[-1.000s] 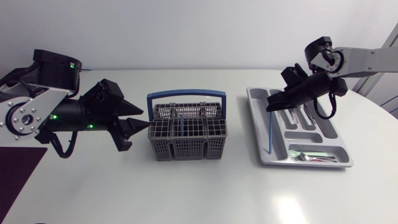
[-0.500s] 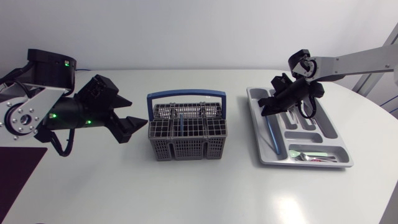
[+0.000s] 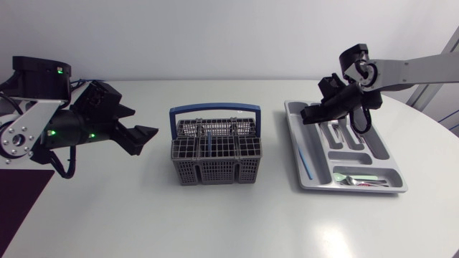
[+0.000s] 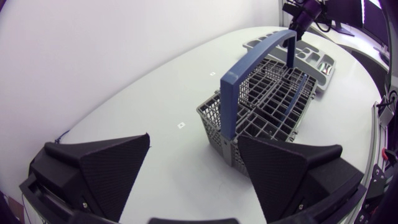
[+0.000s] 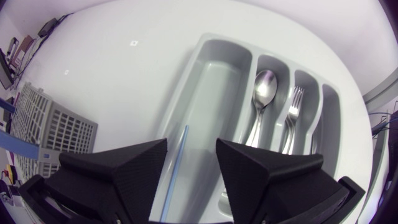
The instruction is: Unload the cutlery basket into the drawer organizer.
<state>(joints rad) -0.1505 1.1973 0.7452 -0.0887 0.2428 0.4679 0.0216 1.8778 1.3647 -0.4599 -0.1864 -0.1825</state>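
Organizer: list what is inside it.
A blue stick in the long side slot, a spoon and a fork in middle slots, more cutlery in the end slot. The right hand hides part of the middle slots.

Cutlery basket [image 4: 273,102] beyond spread left gripper [image 4: 194,138]

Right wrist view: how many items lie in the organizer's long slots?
3: a blue stick in the widest slot, a spoon in the next, a fork beside that. The right gripper hides the near ends; more may be hidden.
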